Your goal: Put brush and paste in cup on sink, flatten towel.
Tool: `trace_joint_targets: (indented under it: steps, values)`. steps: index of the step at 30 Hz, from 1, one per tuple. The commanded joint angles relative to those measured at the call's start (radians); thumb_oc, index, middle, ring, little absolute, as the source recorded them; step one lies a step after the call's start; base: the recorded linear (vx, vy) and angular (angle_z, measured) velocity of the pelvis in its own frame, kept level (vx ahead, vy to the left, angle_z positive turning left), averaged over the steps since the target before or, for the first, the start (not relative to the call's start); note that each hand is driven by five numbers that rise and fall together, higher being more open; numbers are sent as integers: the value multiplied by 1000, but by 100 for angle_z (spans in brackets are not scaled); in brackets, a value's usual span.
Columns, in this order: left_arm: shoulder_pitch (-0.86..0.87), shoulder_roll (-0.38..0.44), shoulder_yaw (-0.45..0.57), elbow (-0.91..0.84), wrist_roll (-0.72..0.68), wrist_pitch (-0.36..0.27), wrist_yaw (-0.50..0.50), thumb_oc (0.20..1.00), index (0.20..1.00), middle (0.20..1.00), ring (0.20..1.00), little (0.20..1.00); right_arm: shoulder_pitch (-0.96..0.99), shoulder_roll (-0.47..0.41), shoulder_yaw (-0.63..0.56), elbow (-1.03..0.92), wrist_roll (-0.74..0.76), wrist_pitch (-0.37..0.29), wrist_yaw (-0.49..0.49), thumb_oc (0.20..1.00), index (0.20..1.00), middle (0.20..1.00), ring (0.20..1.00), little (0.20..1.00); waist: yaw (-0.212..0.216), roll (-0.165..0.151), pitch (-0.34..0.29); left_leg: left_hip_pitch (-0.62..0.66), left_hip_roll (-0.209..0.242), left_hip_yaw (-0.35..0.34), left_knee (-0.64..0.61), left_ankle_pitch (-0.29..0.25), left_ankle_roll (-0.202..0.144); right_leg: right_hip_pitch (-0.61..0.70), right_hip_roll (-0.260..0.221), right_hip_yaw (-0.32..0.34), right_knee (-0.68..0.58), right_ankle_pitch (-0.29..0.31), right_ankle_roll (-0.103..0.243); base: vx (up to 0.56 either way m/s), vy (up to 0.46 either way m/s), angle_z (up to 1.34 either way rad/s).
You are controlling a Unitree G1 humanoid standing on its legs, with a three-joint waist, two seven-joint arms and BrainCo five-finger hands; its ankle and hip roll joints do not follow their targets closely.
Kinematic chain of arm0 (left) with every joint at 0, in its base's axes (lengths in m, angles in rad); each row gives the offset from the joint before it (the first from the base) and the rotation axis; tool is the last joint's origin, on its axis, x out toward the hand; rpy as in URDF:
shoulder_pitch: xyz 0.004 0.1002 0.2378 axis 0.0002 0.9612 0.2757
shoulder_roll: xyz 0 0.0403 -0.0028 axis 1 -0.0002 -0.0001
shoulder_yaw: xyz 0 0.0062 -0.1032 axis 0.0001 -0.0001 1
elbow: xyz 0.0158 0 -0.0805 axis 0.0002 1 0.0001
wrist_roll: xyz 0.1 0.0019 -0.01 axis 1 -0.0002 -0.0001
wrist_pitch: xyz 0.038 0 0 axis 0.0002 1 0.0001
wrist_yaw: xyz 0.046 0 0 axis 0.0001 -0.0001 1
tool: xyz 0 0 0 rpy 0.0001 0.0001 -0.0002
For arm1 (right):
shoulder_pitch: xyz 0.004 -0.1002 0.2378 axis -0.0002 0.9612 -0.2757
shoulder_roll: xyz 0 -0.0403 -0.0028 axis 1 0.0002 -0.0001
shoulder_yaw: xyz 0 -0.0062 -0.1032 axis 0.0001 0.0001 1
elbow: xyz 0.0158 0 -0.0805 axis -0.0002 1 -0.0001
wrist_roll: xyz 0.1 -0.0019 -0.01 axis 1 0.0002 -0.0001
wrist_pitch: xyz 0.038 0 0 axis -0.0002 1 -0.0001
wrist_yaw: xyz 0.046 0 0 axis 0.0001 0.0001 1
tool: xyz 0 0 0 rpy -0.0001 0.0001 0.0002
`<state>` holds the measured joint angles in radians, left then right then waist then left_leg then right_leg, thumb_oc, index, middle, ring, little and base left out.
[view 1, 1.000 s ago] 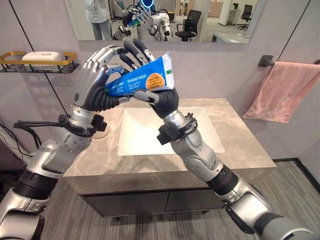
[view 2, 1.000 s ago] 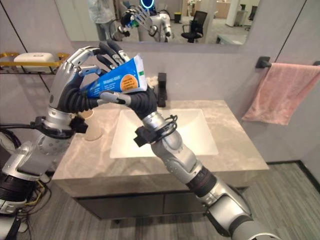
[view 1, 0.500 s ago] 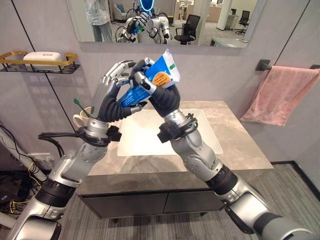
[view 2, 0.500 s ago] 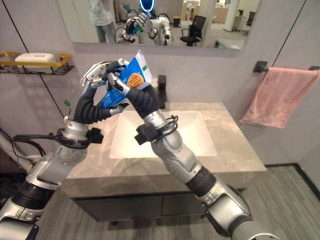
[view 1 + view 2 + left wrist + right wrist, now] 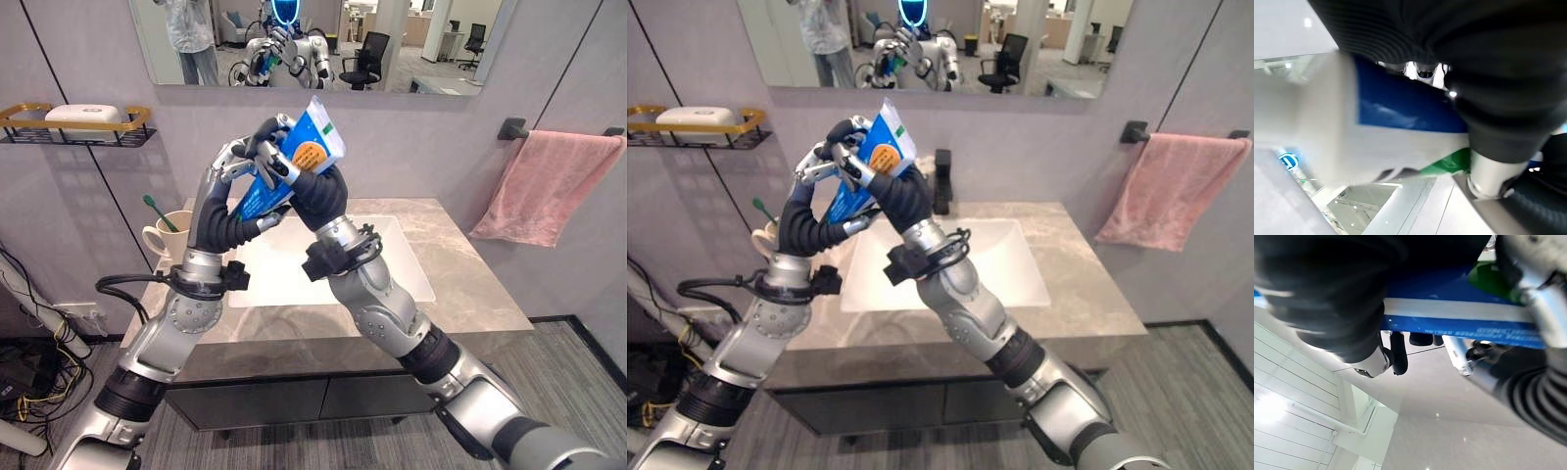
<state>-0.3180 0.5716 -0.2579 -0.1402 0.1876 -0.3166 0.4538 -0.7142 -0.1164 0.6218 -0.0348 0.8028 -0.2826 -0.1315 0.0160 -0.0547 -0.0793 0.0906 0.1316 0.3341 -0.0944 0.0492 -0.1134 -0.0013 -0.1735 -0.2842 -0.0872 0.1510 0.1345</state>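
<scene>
While both hands grip it, the blue toothpaste tube [image 5: 290, 168] sits high above the sink [image 5: 294, 266], tilted, well apart from the cup [image 5: 168, 235]. Left hand [image 5: 227, 191] fingers curl round its lower end; right hand [image 5: 312, 192] fingers clamp its upper part. Green toothbrush [image 5: 162, 213] already stands in the cup. Pink towel [image 5: 549, 186] hangs bunched on its bar. Risk: a mistimed handover, one hand letting go before the other grips firmly, could drop the tube into the basin.

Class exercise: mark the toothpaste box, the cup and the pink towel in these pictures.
toothpaste box [image 5: 312, 147]: left eye view, orange label.
cup [image 5: 168, 235]: left eye view, side wall.
pink towel [image 5: 547, 186]: left eye view, hanging middle.
</scene>
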Motion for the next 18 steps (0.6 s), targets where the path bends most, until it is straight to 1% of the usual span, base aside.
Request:
trace_joint_targets:
  steps: [1, 3, 4, 6, 9, 10, 11, 12, 13, 16, 18]
  values:
    - [-35, 25, 38, 5, -65, 14, 35, 1000, 1000, 1000, 1000, 1000, -99, 64, -76, -90, -27, -105, -20, 200, 200, 200, 200, 200, 13, -11, -2, -26, 22, -83, 7, -1, 8, 49, -59, -25, 26, -46, 37, 0, 0, 0]
    - [-29, 17, 44, 4, -87, 14, 40, 1000, 1000, 1000, 1000, 1000, -97, 70, -85, -92, -39, -110, -37, 200, 200, 200, 200, 200, 14, -10, -1, -26, 23, -84, 7, -1, 9, 49, -59, -25, 27, -47, 36, 0, 0, 0]
    - [-18, -4, 33, 41, -118, 18, 43, 1000, 1000, 1000, 1000, 1000, -113, 86, -88, -75, -37, -116, -52, 200, 200, 200, 200, 200, 21, -8, 1, -29, 21, -87, 7, 0, 9, 49, -59, -28, 26, -47, 36, 0, 0, 0]
    - [24, -1, 73, 36, -161, 5, 38, 1000, 1000, 1000, 1000, 1000, -114, 71, -123, -101, -50, -120, -63, 200, 200, 200, 200, 200, 27, -7, 3, -33, 21, -88, 7, 1, 10, 48, -59, -29, 26, -46, 36, 0, 0, 0]
    - [44, -1, 96, 45, -197, 0, 41, 1000, 1000, 1000, 1000, 1000, -104, 69, -136, -102, -55, -129, -73, 200, 200, 200, 200, 200, 31, -6, 4, -32, 20, -89, 7, 1, 10, 48, -59, -30, 26, -46, 37, 0, 0, 0]
    - [79, -36, 79, -12, -178, -22, 43, 1000, 1000, 1000, 1000, 1000, -96, 65, -149, -118, -69, -137, -76, 200, 200, 200, 200, 200, 32, -10, 7, -33, 20, -92, 7, 1, 11, 48, -59, -31, 26, -47, 36, 0, 0, 0]
    - [127, -62, 57, -17, -176, 6, 26, 1000, 1000, 1000, 1000, 1000, -69, 36, -172, -142, -102, -144, -83, 200, 200, 200, 200, 200, 32, -11, 11, -35, 20, -94, 7, 1, 12, 47, -59, -32, 26, -47, 37, 0, 0, 0]
    - [130, -64, 55, -19, -176, 8, 26, 1000, 1000, 1000, 1000, 1000, -64, 34, -171, -147, -105, -143, -85, 200, 200, 200, 200, 200, 34, -10, 9, -35, 20, -94, 7, 1, 12, 48, -59, -32, 26, -47, 37, 0, 0, 0]
    - [187, -61, 48, -80, -175, 19, 7, 1000, 1000, 1000, 1000, 1000, -63, 36, -176, -147, -131, -132, -118, 200, 200, 200, 200, 200, 47, -9, 12, -40, 19, -100, 7, 1, 15, 49, -60, -36, 26, -46, 37, -1, 0, 4]
    - [212, -43, 56, -115, -181, 20, -14, 1000, 1000, 1000, 1000, 1000, -74, 37, -185, -135, -143, -128, -134, 200, 200, 200, 200, 200, 54, -13, 13, -45, 17, -108, 7, 2, 16, 50, -63, -44, 26, -46, 38, -2, 3, 6]
    - [264, -7, 81, -143, -177, 5, -33, 1000, 1000, 1000, 1000, 1000, -92, 19, -210, -124, -155, -136, -147, 200, 200, 200, 200, 200, 76, -16, 21, -57, 12, -124, 7, 4, 16, 53, -67, -57, 26, -45, 41, -10, 11, 18]
